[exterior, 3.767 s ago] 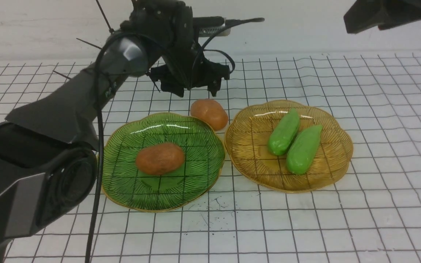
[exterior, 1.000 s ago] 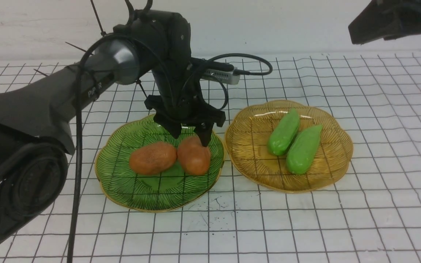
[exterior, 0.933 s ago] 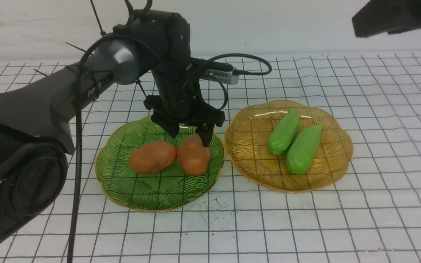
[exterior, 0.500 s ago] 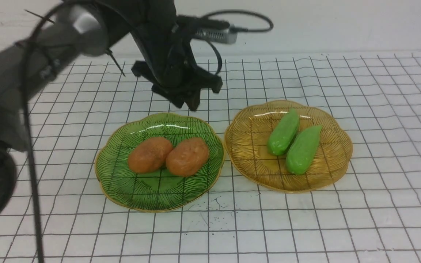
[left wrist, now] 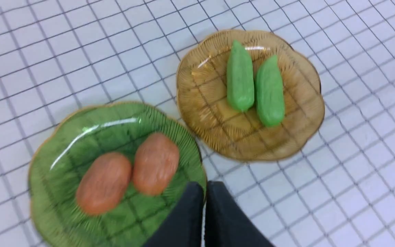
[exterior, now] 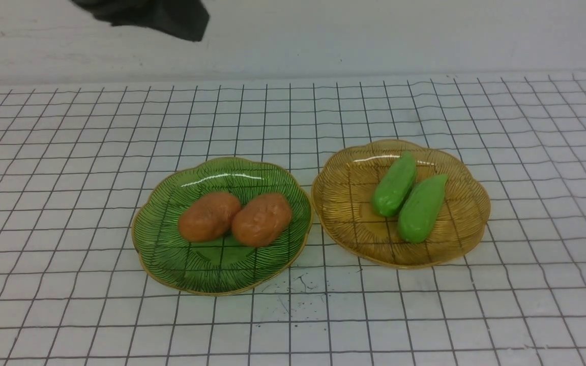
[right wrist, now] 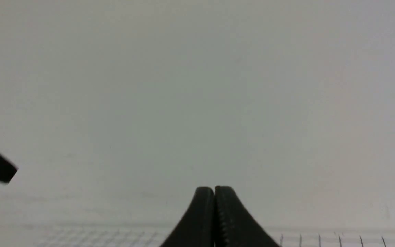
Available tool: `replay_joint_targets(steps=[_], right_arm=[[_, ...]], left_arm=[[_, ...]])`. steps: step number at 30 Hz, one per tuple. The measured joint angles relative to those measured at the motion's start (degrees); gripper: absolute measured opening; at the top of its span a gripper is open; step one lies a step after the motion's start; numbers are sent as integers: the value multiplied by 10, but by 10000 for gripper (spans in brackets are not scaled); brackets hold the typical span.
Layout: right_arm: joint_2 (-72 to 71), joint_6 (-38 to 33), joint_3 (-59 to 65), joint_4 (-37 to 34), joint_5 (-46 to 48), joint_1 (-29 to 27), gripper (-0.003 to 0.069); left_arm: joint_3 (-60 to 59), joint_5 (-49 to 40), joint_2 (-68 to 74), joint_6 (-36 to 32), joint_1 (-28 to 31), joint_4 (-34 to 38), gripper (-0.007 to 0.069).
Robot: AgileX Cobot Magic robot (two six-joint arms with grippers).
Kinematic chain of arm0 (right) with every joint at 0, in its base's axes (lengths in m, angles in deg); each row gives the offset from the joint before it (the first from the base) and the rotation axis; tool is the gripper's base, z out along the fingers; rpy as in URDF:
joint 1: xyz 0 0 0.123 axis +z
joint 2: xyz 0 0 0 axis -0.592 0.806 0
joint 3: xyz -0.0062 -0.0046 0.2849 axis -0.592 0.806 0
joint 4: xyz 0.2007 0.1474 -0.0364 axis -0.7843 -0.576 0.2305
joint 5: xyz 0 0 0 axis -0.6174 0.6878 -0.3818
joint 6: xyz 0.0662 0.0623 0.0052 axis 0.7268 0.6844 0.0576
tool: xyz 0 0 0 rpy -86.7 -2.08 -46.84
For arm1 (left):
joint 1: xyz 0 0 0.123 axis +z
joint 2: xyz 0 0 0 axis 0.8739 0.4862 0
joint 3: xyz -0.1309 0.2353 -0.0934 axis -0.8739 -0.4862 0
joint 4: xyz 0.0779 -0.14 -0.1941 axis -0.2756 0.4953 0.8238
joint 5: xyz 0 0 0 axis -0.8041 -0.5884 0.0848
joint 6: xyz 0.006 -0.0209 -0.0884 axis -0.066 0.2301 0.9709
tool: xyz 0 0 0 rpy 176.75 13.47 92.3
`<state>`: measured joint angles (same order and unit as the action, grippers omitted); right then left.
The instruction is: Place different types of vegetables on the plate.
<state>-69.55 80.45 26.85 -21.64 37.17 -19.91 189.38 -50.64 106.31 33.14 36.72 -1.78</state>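
Since both kinds of vegetable lie sorted by type, one kind to a plate, I judge my work here to be as good as finished. On the green plate (exterior: 222, 277), to my left, sit two potato-like lumps: one brown lump (exterior: 209, 216) nearer the plate's left side and the other brown lump (exterior: 262, 220) right against it, both well inside the rim, where they should not roll out. On the amber plate (exterior: 341, 218), to my right, one green pod (exterior: 396, 185) lies close beside the other green pod (exterior: 422, 208), the pair slanting the same way, so that the dish holds both and its left part is left bare. The plates stand side by side on the gridded desk (exterior: 293, 330), close enough, I think, for short carries.

My left hand (left wrist: 206, 185) is clenched with nothing in it, poised above the dishes; my right hand (right wrist: 214, 188) is likewise closed and empty, facing the pale wall (right wrist: 197, 103). I hold both off the food, presumably so as not to nudge it. All I would need now is to draw my arms clear.
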Motion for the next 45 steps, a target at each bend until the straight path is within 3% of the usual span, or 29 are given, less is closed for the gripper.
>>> replay_joint_targets(steps=[3, 7, 11, 21, 45], right_arm=[[-10, 1, 53, 1, -129, 0, -15], [-12, 1, 81, 2, -229, 0, -15], [-12, 0, 84, 4, -264, 0, -15], [-12, -1, 85, 5, -268, 0, -15], [-12, -1, 86, 6, -270, 0, -15]], left_arm=[[-87, -2, -83, -2, 0, -6, -8], [-202, -1, -188, -3, 0, -14, -8], [-302, 32, -285, -3, 0, -31, -8], [-425, 79, -431, -3, 0, -50, -8], [-438, 83, -478, -2, 0, -48, -8]])
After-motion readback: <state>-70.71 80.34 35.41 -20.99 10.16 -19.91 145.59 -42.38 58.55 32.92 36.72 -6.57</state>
